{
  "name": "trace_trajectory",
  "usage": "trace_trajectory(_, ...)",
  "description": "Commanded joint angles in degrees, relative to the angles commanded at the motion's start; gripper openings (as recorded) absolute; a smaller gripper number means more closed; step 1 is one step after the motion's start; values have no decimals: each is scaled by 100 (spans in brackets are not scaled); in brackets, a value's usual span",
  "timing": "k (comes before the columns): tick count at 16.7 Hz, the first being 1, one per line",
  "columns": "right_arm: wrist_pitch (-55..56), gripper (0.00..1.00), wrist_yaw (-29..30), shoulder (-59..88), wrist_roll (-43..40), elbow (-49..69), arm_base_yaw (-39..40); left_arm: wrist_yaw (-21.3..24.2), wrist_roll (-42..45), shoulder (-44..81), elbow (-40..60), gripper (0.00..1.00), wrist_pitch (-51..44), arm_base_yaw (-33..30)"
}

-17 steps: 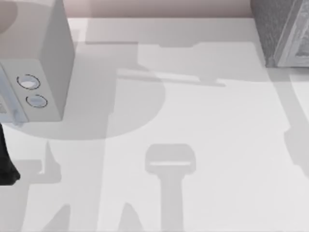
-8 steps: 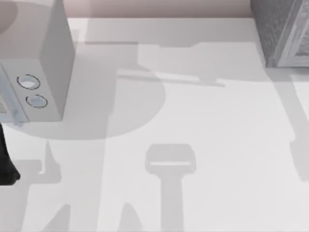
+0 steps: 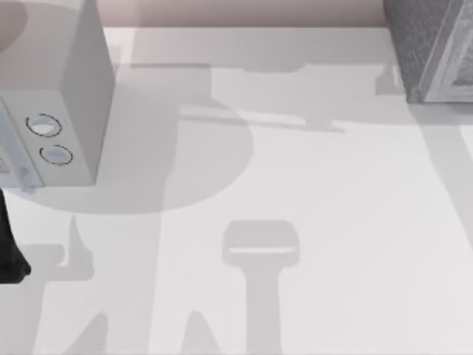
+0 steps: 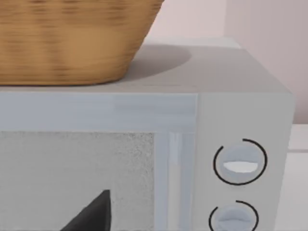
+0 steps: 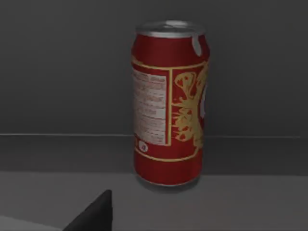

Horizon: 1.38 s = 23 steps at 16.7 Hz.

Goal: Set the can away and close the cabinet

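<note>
Grey, speckled and large, the cabinet (image 3: 417, 44) stands at the far right corner of the counter (image 3: 332, 222) in the top view, its pale framed door panel (image 3: 457, 70) at the picture's right edge. The right wrist view faces a dark recess, judged to be the cabinet's interior. There the can (image 5: 168, 103) stands upright on the dark floor, silver lid uppermost and label facing the camera. It touches neither the rear wall nor the right gripper (image 5: 91, 216), of which a single dark tip shows, near the can but apart from it. Whether this gripper is released or clenched cannot be told; it grasps nothing.

At the counter's left stands a pale microwave (image 3: 70, 111) with two round dials (image 3: 44, 126). The left wrist view shows a woven basket (image 4: 72, 43) resting on top of it. The left gripper (image 4: 91, 216) is parked just before the microwave's front, its state likewise not discernible.

Change over the last second: the microwave and the left arm (image 3: 9, 251) keep their places, while the arm shadow at the counter's right edge has drifted toward the cabinet, and a small shadow (image 3: 388, 78) now lies just beside its near corner. This suggests that the right arm alone is moving. Judged from the free-standing can, stowing is complete; closing the door remains.
</note>
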Motion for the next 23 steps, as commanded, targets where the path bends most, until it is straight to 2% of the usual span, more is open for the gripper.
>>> trace_trajectory(9,1376,100,-244,-4231,-35,-5594,-202,0,0,0,0,100,0,0)
trace_trajectory(14,2011,100,-341,-6183,-53,-8167,-291,0,0,0,0,100,0,0)
trace_trajectory(19,2411,100,-400,-7410,-65,-9789,-345,0,0,0,0,100,0,0)
trace_trajectory(23,2496,100,-412,-7671,-67,-10135,-357,0,0,0,0,100,0,0)
